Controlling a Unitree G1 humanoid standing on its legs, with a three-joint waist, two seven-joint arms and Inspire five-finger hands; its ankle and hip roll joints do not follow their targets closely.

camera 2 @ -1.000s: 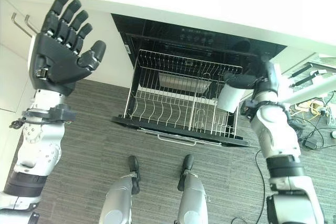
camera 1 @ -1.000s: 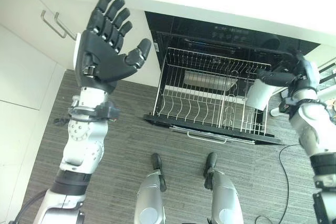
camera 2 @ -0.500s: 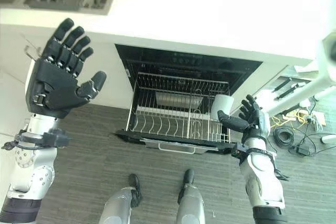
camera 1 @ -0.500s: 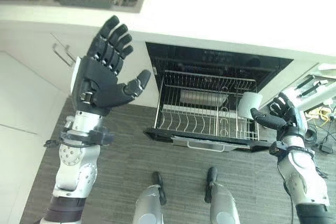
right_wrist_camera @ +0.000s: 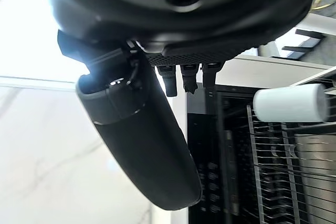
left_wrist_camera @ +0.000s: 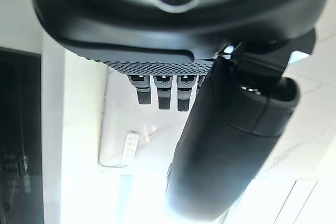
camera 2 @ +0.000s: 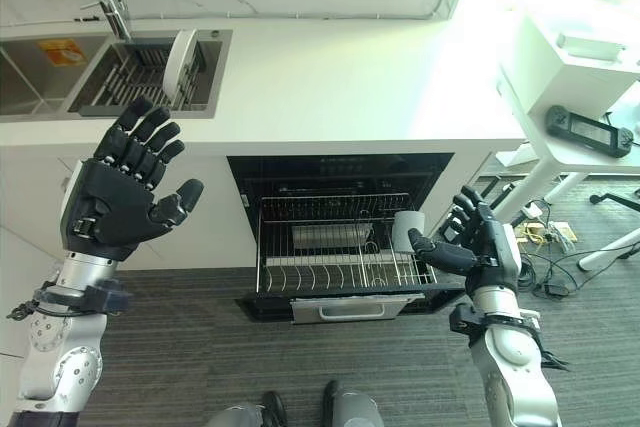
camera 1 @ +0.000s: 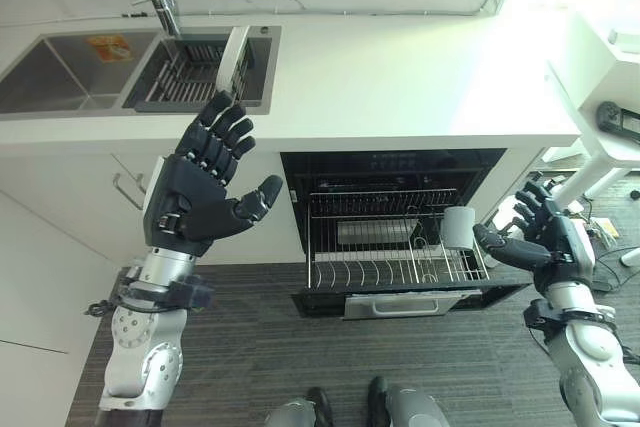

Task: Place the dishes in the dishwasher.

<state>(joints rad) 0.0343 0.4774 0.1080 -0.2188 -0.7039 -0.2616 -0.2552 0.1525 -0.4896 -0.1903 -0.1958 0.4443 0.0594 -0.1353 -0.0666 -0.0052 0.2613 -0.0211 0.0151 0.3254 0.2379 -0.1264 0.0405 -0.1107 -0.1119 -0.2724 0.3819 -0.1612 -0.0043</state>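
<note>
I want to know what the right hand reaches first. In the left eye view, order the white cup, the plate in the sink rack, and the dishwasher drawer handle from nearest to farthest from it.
From the right hand:
1. White cup, in the rack's right corner, just beside the hand.
2. Drawer handle, lower, at the rack's front.
3. Plate, upright in the sink rack, far across the counter.

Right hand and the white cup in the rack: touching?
Apart. The right wrist view shows the cup standing in the rack, clear of the open right hand.
</note>
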